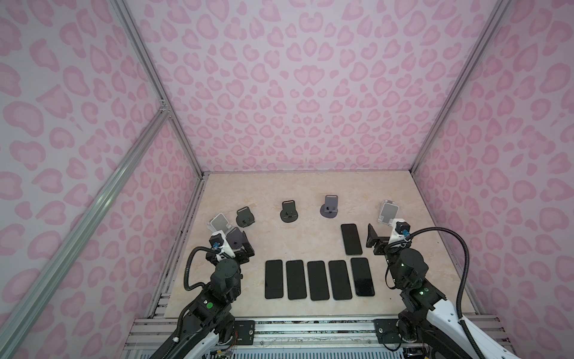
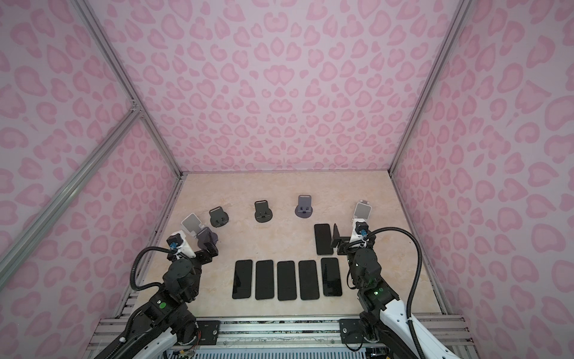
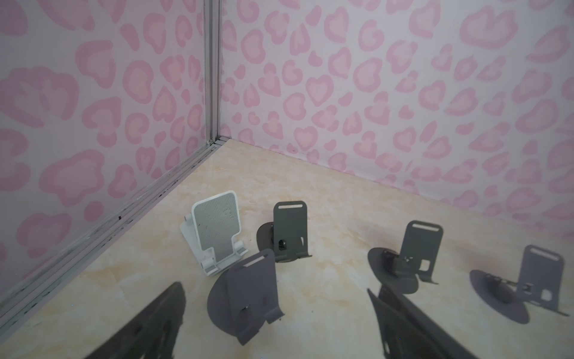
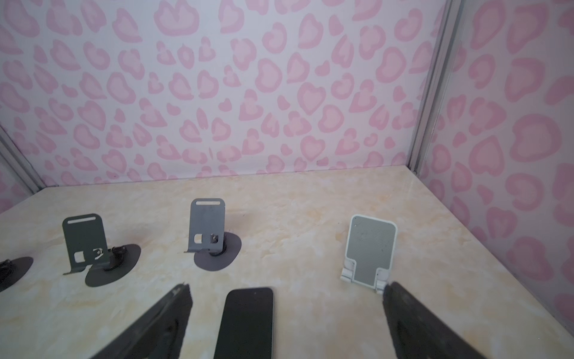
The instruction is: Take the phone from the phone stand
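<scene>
Closest to me, along the near edge of the table [image 1: 279, 186], a row of five phones [image 1: 318, 280] lies flat, dark faces up, side by side, their long sides pointing at the far edge. The left arm [image 1: 217, 289] and right arm [image 1: 410, 273] reach in over the two near corners.

A little farther in, by the left edge, the left gripper [image 3: 273, 289] has its jaws spread wide and nothing in them. In the left wrist view a near grey stand [image 3: 245, 298] sits between the fingers [image 3: 149, 323], clear of both.

Toward the right edge, the right gripper [image 4: 285, 286] is spread just as wide and carries nothing. The sixth phone [image 1: 351, 238] lies flat just beside it on the middle side, beyond the right end of the row. In the right wrist view it shows on the table between the two fingers. One fingertip is close to the foot of the right white stand [image 4: 369, 248]; I cannot tell whether they touch.

Farther back, the left white stand [image 1: 220, 222] is just behind the near grey one. Then, going across to the right, come a dark stand [image 1: 245, 216], a second dark stand [image 1: 289, 211] and a far grey stand [image 1: 330, 207]. All six phones lie on the table top, off the stands.

Behind everything rise the pink spotted walls [image 1: 310, 93].
</scene>
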Available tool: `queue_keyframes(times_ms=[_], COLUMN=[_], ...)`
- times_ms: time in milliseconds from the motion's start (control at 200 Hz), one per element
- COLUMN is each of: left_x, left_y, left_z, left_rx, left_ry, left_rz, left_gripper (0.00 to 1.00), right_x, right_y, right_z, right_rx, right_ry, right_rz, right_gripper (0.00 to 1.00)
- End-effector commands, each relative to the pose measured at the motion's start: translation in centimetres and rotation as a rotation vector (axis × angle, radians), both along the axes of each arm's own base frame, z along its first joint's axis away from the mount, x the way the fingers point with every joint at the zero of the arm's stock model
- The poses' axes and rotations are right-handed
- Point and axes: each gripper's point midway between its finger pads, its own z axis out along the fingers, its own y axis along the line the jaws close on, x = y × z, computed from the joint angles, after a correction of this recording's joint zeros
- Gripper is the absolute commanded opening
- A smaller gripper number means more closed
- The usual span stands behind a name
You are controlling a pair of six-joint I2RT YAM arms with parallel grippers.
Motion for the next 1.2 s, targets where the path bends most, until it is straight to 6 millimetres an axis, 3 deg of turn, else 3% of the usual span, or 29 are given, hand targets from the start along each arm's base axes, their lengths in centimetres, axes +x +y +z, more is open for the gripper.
queue_keyframes(times_ms=[0,300,415,580,810,1010,1195], left_x=[0.6,5.8,7.7,10.0,12.2,12.3,12.3], left_y=[1.3,3.9,4.0,5.2,5.7,5.9,5.9], left_z=[2.9,-2.3,-2.3,-4.7,-6.0,-6.0,-6.0], left_rx=[0.022,0.172,0.200,0.140,0.122,0.111,0.110], left_ry=[-0.199,-0.036,-0.036,0.021,0.119,0.118,0.118], left_rz=[0.051,0.094,0.091,0.053,0.052,0.051,0.050], left_gripper=[0.98,0.98,0.98,0.98,0.98,0.98,0.98], right_x=[0.4,0.6,0.8,1.4,2.2,3.1,3.9], right_y=[0.6,-0.5,-1.4,-1.9,-2.1,-3.2,-4.2], right_z=[0.9,-0.5,-0.9,-1.4,-2.6,-1.5,-2.4], right_rx=[0.033,0.039,0.048,0.055,0.015,-0.020,-0.101], right_ry=[-0.055,-0.057,-0.047,-0.035,0.001,-0.016,0.008], right_rz=[0.044,0.023,0.001,0.001,-0.009,-0.063,-0.102], right_gripper=[0.98,0.98,0.98,0.98,0.98,0.98,0.98])
